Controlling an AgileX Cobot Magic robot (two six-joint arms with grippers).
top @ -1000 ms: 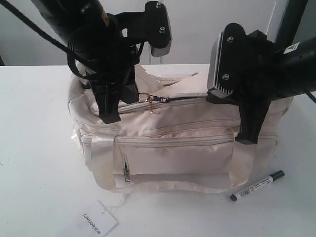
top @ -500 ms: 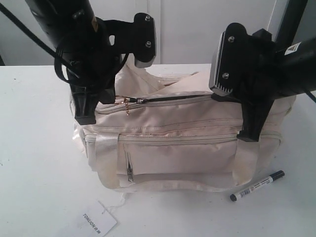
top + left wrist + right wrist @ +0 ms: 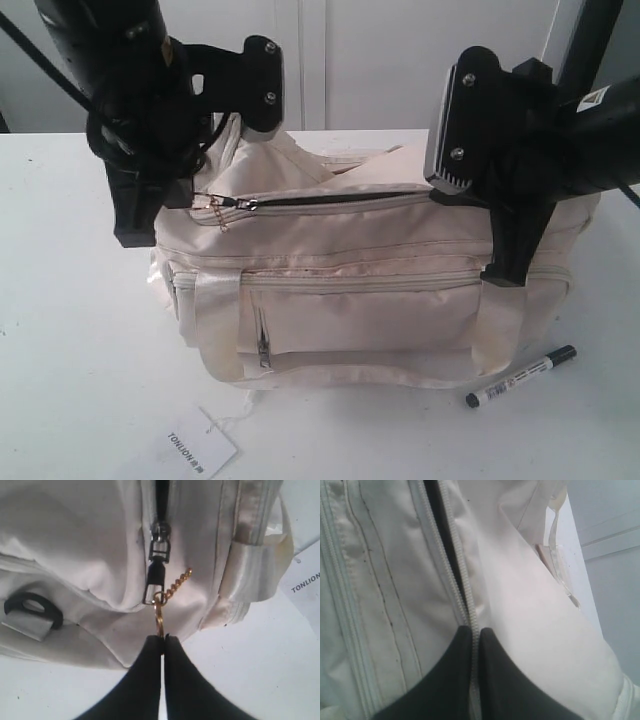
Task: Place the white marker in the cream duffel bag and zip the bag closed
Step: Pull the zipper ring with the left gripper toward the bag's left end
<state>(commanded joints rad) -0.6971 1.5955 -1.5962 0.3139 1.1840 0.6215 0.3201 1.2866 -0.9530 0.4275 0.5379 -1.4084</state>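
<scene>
My left gripper [image 3: 163, 639] is pinched shut on the gold ring pull [image 3: 158, 619] of the bag [image 3: 350, 300], with my 2 fingertips meeting on the ring's lower edge. The ring hangs from a dark slider [image 3: 160, 535], and a short gold chain [image 3: 180, 580] dangles beside it. In the exterior view the slider sits near the bag's left end. From there the top zip [image 3: 330, 199] shows as a dark open slit running toward the right end. My right gripper [image 3: 475, 630] is closed as well, clamped on the bag at the zip line near that right end, and the zip tape runs straight into the seam between my fingertips. The bag rests on the white table [image 3: 70, 350] with its front pocket facing the camera. The marker [image 3: 521, 377] is not in the bag. It lies on the table by the bag's front right corner, close to it but not touching, set at a slant and black at both ends. A paper tag [image 3: 197, 445] printed TONLION lies on the table in front of the bag's left corner.
</scene>
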